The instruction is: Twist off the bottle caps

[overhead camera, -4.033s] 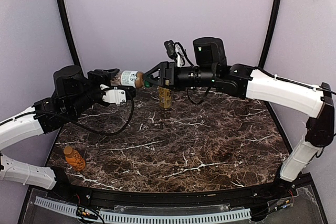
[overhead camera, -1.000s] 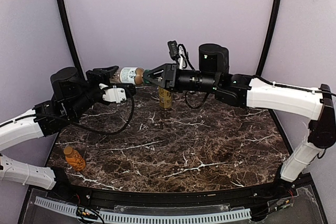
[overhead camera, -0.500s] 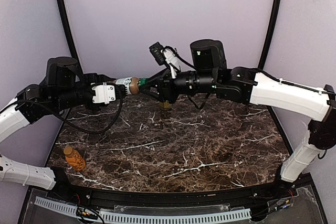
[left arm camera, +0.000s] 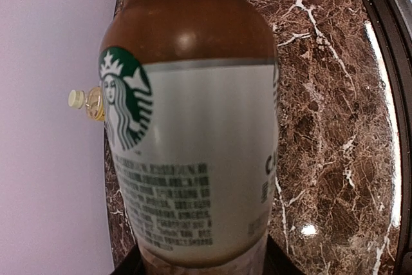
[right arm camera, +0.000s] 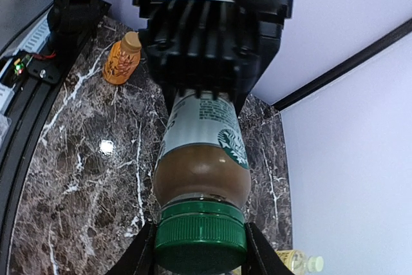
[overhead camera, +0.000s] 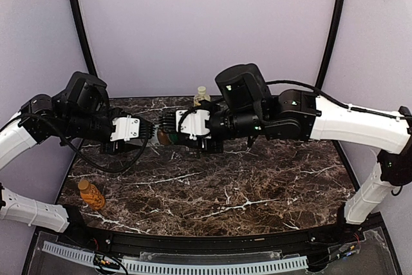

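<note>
Your left pincer (overhead camera: pixel 152 135) pinches white-labelled bottle (right arm camera: pixel 203 152) level over desk (overhead camera: pixel 257 185), green cap (right arm camera: pixel 201 233) pointing at your right pincer (right arm camera: pixel 201 250), clamped on it; brown liquid inside.

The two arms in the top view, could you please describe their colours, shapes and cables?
Both the left arm and the right arm have smooth white link shells with bulky black cylindrical joints. A white camera block sits at each wrist, and a thin black cable loops beneath the left one.
</note>
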You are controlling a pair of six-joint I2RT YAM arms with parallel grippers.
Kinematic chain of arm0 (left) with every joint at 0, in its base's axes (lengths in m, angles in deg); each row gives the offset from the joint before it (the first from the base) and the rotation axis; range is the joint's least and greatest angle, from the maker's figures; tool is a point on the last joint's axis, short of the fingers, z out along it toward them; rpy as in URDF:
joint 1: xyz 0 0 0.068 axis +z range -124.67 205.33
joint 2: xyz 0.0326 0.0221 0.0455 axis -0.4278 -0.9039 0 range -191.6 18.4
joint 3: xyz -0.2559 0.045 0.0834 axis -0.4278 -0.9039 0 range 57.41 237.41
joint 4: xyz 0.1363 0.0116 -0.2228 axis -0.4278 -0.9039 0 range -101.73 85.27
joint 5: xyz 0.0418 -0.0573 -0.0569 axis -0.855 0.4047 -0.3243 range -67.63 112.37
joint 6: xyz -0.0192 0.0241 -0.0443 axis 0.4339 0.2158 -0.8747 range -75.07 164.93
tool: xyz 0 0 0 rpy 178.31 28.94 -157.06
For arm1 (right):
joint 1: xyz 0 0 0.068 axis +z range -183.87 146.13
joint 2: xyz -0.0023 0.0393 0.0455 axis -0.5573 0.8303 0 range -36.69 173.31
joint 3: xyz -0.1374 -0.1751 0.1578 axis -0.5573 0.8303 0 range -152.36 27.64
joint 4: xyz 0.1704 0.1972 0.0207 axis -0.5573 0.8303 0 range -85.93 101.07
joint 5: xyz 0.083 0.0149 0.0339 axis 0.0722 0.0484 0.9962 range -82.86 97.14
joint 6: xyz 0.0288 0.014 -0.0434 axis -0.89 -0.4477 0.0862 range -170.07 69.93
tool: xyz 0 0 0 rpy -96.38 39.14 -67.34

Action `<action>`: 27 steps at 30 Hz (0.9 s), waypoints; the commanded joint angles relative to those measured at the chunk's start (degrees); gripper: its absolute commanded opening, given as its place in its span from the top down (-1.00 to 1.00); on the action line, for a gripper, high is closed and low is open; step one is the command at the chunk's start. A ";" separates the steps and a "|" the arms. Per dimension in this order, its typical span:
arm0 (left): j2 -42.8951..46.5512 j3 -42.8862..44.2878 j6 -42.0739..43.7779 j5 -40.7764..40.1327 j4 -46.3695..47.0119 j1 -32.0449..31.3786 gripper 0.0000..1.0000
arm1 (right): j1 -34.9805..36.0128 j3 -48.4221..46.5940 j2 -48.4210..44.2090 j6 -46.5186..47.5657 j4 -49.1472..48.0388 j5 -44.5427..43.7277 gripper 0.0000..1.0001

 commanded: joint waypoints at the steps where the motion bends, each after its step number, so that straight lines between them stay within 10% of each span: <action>1: -1.69 1.10 -0.85 11.21 -2.75 -1.19 0.57 | 3.39 -0.55 0.18 16.57 -5.64 -2.16 1.00; 4: -1.49 0.99 -1.15 11.02 -2.19 -1.19 0.57 | 3.42 -0.27 -0.25 16.64 -6.96 -3.74 0.89; 7: -1.16 0.71 -1.85 10.06 -1.20 -1.14 0.57 | 3.47 1.20 -1.48 13.72 -9.96 -4.75 -0.28; 10: -0.70 0.31 -2.68 8.45 1.00 -1.14 0.57 | 3.43 3.03 -3.18 8.67 -12.64 -4.80 -0.94; 16: 0.71 -1.96 -3.62 1.23 6.69 -1.18 0.57 | 3.41 6.33 -8.09 -7.34 -15.53 -3.79 -0.97; 27: 2.11 -7.36 3.35 -16.08 23.21 -1.13 0.59 | -3.95 7.43 -11.02 -64.40 -16.29 -3.47 -0.91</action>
